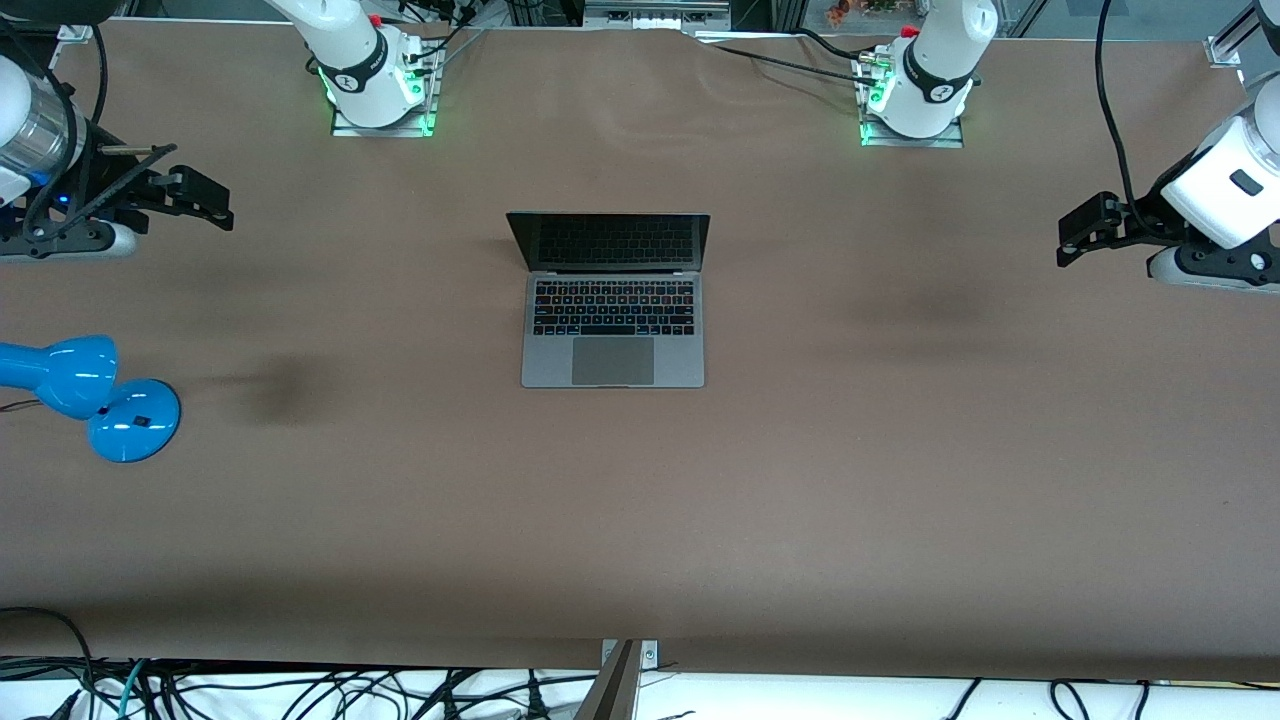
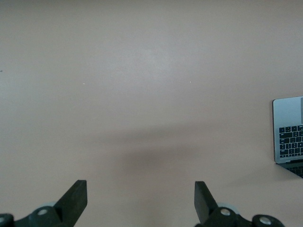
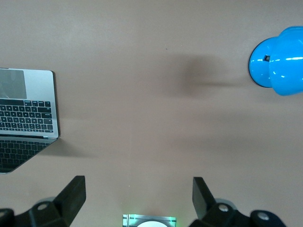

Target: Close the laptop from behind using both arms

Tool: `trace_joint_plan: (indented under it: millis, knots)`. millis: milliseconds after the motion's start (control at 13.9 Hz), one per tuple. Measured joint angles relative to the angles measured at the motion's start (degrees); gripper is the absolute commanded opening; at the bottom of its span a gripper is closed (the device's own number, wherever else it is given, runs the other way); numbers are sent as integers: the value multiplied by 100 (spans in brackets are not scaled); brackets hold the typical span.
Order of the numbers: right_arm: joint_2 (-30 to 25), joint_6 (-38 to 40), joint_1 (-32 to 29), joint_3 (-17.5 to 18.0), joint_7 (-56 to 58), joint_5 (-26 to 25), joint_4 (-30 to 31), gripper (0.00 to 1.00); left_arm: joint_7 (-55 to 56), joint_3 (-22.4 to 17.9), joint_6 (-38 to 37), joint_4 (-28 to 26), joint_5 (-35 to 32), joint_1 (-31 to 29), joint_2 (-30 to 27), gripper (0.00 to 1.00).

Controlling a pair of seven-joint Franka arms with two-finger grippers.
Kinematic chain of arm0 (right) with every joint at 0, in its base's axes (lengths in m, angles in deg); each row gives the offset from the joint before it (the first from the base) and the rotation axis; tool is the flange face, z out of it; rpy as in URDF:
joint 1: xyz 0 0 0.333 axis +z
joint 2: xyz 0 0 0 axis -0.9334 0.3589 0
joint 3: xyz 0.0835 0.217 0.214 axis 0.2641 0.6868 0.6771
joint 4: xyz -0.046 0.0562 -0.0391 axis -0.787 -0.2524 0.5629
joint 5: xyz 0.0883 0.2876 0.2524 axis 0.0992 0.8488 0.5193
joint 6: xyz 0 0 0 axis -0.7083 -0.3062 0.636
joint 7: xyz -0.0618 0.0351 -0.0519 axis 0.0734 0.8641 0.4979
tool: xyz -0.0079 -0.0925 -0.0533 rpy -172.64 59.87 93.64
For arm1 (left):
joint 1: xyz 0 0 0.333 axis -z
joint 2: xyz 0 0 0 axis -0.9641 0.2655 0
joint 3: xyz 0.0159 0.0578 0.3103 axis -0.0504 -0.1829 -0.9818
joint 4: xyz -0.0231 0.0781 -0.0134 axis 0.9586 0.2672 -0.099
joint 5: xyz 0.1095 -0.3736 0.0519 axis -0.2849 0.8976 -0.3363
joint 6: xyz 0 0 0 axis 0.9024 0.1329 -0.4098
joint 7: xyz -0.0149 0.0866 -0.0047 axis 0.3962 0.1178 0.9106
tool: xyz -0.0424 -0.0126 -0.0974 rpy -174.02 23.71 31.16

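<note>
A: Status?

B: Laptop point(image 1: 612, 300) sits open mid-surface point(image 1: 900, 480), between my two bases, screen facing away from them. My left end effector point(image 1: 1066, 240) and right end effector point(image 1: 222, 212) hang over the surface ends, both spread wide, holding nothing.

A: Risks?

B: Thin, smooth metal lid. If 1 arm pushes w/o the other, laptop could twist or slide on the matte brown sheet. Glossy blue lamp point(image 1: 95, 395) near right arm's end.

On the bench point(image 1: 800, 500): one laptop point(image 1: 613, 330), one blue lamp point(image 1: 90, 395). Two arms, so two claws: left claw point(image 1: 1068, 240), right claw point(image 1: 222, 208). Both claws are spread wide, each holding nothing.
</note>
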Motion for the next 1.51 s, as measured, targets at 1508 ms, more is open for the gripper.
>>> trace_joint_plan:
  millis: [1508]
  knots:
    - [190, 74, 12, 32, 9, 184, 52, 100, 339, 309, 72, -486, 399, -122, -142, 100]
